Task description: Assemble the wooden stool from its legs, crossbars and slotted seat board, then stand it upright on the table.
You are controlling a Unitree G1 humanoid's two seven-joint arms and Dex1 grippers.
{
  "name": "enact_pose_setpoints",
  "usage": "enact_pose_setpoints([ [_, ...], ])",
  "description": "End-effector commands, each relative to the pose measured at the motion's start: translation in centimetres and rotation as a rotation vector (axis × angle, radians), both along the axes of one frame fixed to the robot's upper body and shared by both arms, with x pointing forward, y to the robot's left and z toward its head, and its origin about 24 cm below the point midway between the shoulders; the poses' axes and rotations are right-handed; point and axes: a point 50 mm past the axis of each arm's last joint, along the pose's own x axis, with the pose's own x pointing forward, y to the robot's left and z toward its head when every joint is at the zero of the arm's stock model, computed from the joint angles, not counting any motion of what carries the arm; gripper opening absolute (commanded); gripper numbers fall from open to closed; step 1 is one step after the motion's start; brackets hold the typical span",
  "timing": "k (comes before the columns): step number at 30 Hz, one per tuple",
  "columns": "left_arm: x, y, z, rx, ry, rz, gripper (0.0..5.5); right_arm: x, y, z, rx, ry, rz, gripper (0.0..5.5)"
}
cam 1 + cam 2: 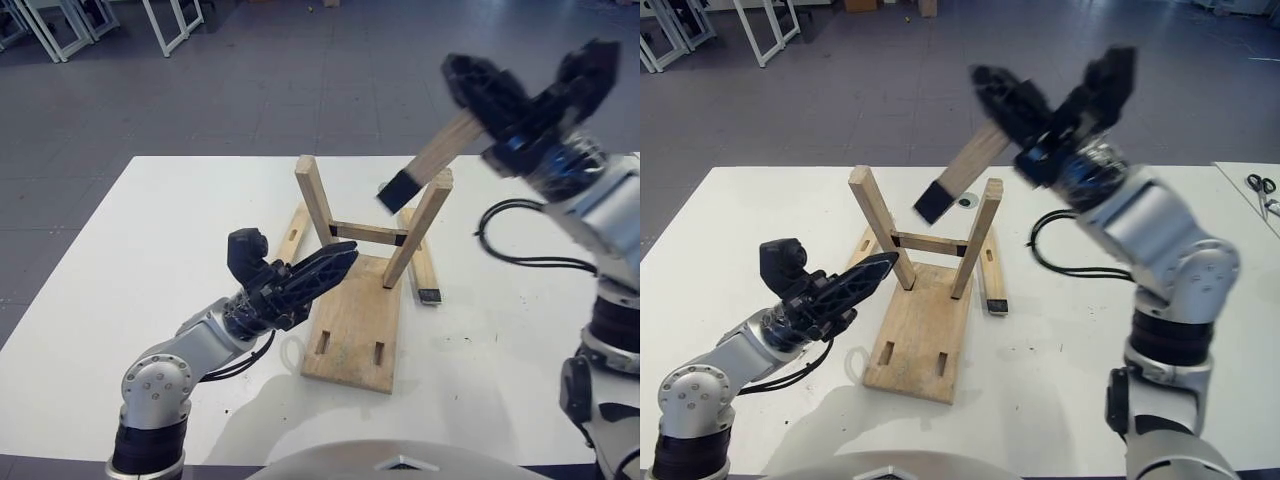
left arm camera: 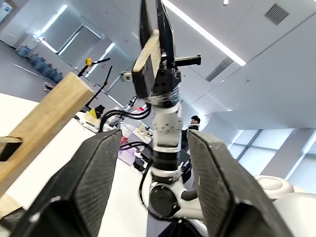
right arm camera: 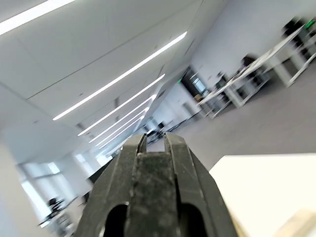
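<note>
Near the table (image 1: 130,260) edge, seat board (image 1: 350,335) lies flat, two near slots bare. Left gripper (image 1: 338,256), jaws apart and empty, hovers at the board's left edge. Two legs (image 1: 314,200) joined by crossbar (image 1: 368,233) stand on its far end. Above them, right gripper (image 1: 466,80) is raised, clamped on black-capped crossbar (image 1: 437,152).

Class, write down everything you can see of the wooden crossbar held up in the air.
The wooden crossbar is a pale, square-section bar with a black cap on its lower end. The right gripper clamps its upper end. It hangs tilted in the air above the half-built frame, cap lowest, touching nothing else.
</note>
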Motion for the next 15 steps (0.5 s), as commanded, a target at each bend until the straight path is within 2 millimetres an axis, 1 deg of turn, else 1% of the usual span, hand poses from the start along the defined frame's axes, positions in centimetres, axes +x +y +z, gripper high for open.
enact_pose_setpoints([
  [1,1.2,1.0,-1.2,0.105,0.019,0.163,2.44,0.6,-4.0,2.3,-0.031,-0.071,-0.283,0.42],
  [3,2.3,0.8,-2.2,0.202,0.031,0.254,2.44,1.8,-4.7,0.9,-0.143,-0.037,-0.469,0.42],
  [4,2.9,0.6,-2.9,0.274,0.04,0.309,2.44,2.9,-4.2,-1.0,-0.291,-0.021,-0.578,0.42],
  [5,3.5,0.3,-3.6,0.34,0.046,0.355,2.44,3.8,-3.4,-2.9,-0.42,-0.022,-0.646,0.42],
  [7,4.4,0.0,-4.8,0.443,0.066,0.438,2.44,5.0,-1.4,-6.1,-0.556,-0.022,-0.684,0.42],
  [9,4.8,0.0,-5.7,0.5,0.085,0.495,2.44,5.8,0.6,-8.3,-0.626,-0.03,-0.691,0.42],
  [12,5.1,0.0,-6.5,0.561,0.084,0.557,2.44,6.8,2.4,-10.6,-0.722,-0.039,-0.718,0.42],
  [15,5.5,0.2,-6.8,0.585,0.081,0.61,2.44,6.8,3.3,-12.6,-0.77,-0.015,-0.721,0.42],
])
